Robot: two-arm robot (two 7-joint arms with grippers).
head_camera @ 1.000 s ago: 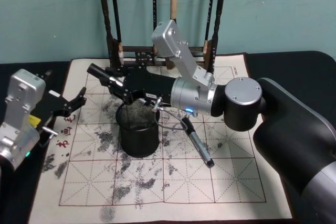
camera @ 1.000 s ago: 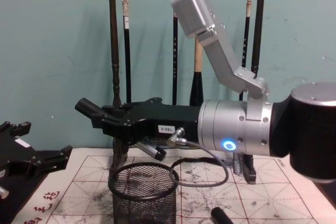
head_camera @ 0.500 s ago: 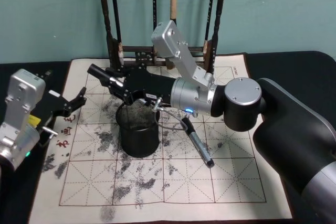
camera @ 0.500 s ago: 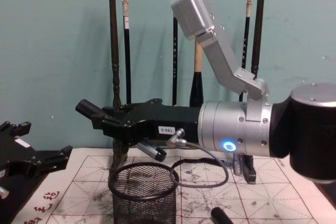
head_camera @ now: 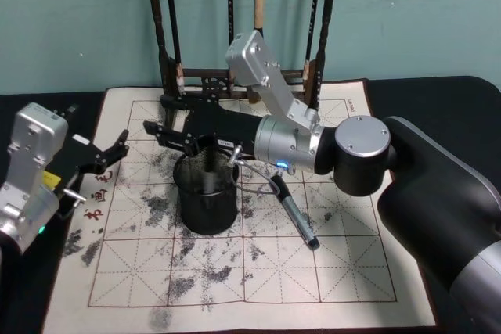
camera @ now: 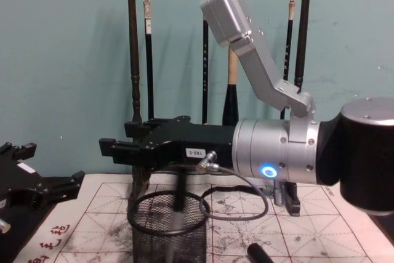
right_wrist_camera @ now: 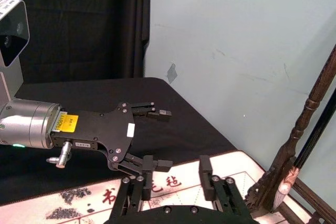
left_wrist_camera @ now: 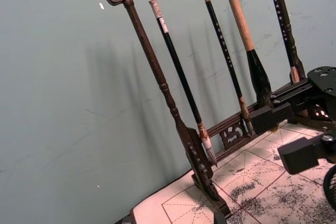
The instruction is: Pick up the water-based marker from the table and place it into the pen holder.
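Right gripper (head_camera: pixel 168 137) hangs wide open just above the holder (head_camera: pixel 207 213), 1 marker (camera: pixel 178 192) upright below it, inside. Lift straight up so nothing clips the holder. Left gripper (head_camera: pixel 116 154) idles, open.

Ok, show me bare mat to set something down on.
Free: the white gridded mat's near strip, in front of the black wire-mesh pen holder and the dark pen. Crowded: the back, around the right gripper and wooden brush rack.
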